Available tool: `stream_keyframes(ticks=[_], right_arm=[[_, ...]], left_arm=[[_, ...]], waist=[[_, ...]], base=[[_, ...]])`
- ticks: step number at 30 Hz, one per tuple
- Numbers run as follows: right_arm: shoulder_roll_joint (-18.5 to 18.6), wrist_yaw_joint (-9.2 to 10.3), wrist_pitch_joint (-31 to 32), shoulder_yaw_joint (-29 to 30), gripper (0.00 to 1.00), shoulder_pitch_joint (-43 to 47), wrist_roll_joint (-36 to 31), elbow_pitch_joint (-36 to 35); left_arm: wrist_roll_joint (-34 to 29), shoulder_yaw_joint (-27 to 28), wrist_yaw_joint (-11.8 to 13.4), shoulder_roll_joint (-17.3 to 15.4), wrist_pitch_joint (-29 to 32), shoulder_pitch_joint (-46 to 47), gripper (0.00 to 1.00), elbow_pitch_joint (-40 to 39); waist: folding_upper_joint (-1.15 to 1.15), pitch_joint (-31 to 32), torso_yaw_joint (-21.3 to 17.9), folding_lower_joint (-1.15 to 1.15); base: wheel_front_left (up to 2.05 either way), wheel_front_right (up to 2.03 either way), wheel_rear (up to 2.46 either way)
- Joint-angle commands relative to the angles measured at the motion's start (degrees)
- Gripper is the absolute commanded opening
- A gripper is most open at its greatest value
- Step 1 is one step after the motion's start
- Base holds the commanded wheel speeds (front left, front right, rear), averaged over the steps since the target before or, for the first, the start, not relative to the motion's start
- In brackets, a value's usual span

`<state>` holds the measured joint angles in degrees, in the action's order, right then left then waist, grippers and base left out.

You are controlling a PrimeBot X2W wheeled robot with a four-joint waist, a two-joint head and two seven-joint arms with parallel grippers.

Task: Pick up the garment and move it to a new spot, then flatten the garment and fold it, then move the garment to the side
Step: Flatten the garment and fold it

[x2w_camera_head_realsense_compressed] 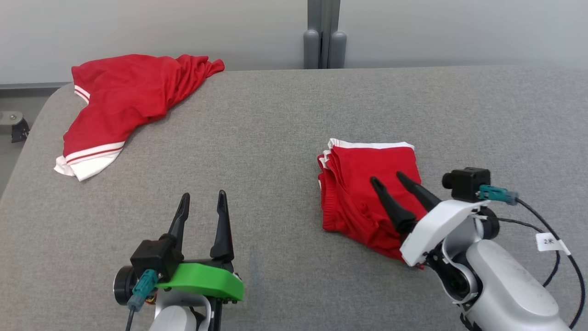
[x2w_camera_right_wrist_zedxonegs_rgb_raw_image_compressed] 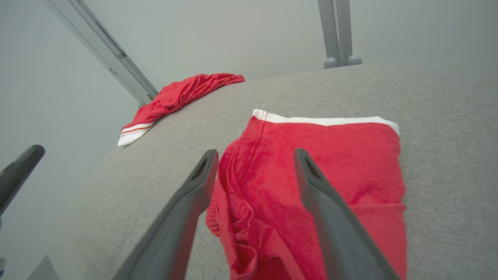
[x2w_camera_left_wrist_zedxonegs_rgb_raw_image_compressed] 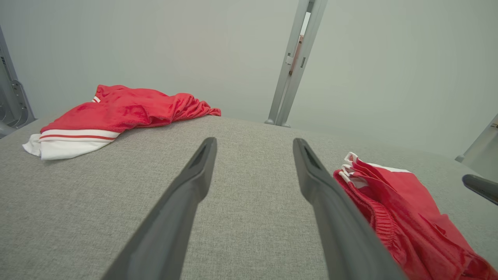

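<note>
Item 1, surface: grey woven fabric top (x2w_camera_head_realsense_compressed: 285, 138), matte, takes up most of head view. Item 2, room: plain pale wall (x2w_camera_head_realsense_compressed: 138, 27) behind, w/ grey upright post (x2w_camera_head_realsense_compressed: 324, 34) at top centre, its two rounded feet at the far edge. Item 3, task piece: folded red garment (x2w_camera_head_realsense_compressed: 363, 179), white hem band on its far side, lying right of centre, layered edges stacked on its left side. Item 4: crumpled red garment (x2w_camera_head_realsense_compressed: 124, 101), white-and-red striped cuff, upper left of frame near the far-left corner, well apart from item 3. Item 5: my left gripper (x2w_camera_head_realsense_compressed: 203, 195), green housing, lower left, fingers spread wide, empty, over bare fabric. Item 6: my right gripper (x2w_camera_head_realsense_compressed: 386, 177), white housing, lower right, fingers likewise spread apart, tips over the folded piece, clamped on nothing; whether tips touch cloth, can't tell. Item 7: black cable (x2w_camera_head_realsense_compressed: 528, 205) w/ white tag (x2w_camera_head_realsense_compressed: 549, 241) off my right wrist. Edges: far edge runs straight along wall across top; left edge rounds off at upper left & slants down the frame's left side, strip of floor (x2w_camera_head_realsense_compressed: 7, 156) beyond w/ small dark fitting (x2w_camera_head_realsense_compressed: 18, 128). Open room: broad bare grey band btwn the two garments at centre; more bare fabric at upper right & right of the folded piece.
</note>
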<state>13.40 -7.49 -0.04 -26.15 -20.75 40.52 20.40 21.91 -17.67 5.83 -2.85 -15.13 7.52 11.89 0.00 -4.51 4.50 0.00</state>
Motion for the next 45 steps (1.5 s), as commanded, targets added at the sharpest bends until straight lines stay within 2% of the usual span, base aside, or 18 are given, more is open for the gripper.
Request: stream_keyframes(ticks=[1, 5, 6, 7, 9, 10, 20, 36, 41, 45], right_arm=[[0.75, -0.01, -0.65, 1.62, 1.0, 1.28, -0.88, -0.47], [1.85, -0.01, -1.49, 5.55, 1.0, 2.31, -5.37, 0.3], [1.64, -0.01, -1.3, 6.01, 0.89, 2.71, -6.36, 0.74], [1.41, -0.01, -1.06, 6.17, 0.47, 3.07, -7.11, 1.02], [1.25, -0.01, -0.59, 5.86, 0.22, 3.45, -8.65, 1.88], [1.11, -0.01, -0.49, 5.44, 0.02, 3.59, -9.24, 2.36], [-0.65, -0.01, -2.33, 0.28, 0.0, 1.23, -10.65, 9.61], [-0.07, -0.01, -4.0, -19.28, 0.0, -4.22, -4.09, 11.9], [-0.85, -0.01, -5.96, -22.05, 0.0, -6.38, -3.01, 13.9], [-0.57, -0.01, -9.4, -21.93, 0.0, -7.9, -2.52, 14.01]], left_arm=[[0.36, -0.04, 0.23, -0.09, -0.03, -0.88, 1.0, 0.17], [0.36, -0.41, 0.05, -0.1, -0.03, -1.09, 1.0, 0.32], [0.36, -0.48, -0.02, -0.1, -0.03, -1.09, 1.0, 0.39], [0.35, -0.54, -0.05, -0.1, -0.03, -1.08, 1.0, 0.44], [0.32, -0.73, -0.13, -0.1, -0.03, -0.98, 1.0, 0.53], [0.28, -0.81, -0.19, -0.1, -0.03, -0.9, 1.0, 0.57], [-0.21, -0.83, -0.07, -0.1, -0.02, 0.53, 1.0, 0.72], [0.17, -0.32, 0.22, -0.09, -0.02, 0.89, 1.0, 0.37], [0.15, -0.11, 0.2, -0.09, -0.02, 1.04, 1.0, 0.31], [0.17, 0.23, 0.24, -0.09, -0.02, 1.11, 1.0, 0.31]], waist=[[0.0, 0.14, -0.05, 0.0], [0.0, 0.22, 0.14, 0.0], [0.0, 0.19, 0.23, 0.0], [0.0, 0.16, 0.31, 0.0], [0.0, -0.01, 0.54, 0.0], [0.0, -0.15, 0.7, 0.0], [0.0, -1.61, 2.5, 0.0], [0.0, -2.29, 3.72, 0.0], [0.0, -2.49, 3.21, 0.0], [0.0, -2.17, 2.66, 0.0]], base=[[0.0, 0.0, 0.0], [0.0, 0.0, 0.0], [0.0, 0.0, 0.0], [0.0, 0.0, 0.0], [0.0, 0.0, 0.0], [0.0, 0.0, 0.0], [0.0, 0.0, 0.0], [0.0, 0.0, 0.0], [0.0, 0.0, 0.0], [0.0, 0.0, 0.0]])
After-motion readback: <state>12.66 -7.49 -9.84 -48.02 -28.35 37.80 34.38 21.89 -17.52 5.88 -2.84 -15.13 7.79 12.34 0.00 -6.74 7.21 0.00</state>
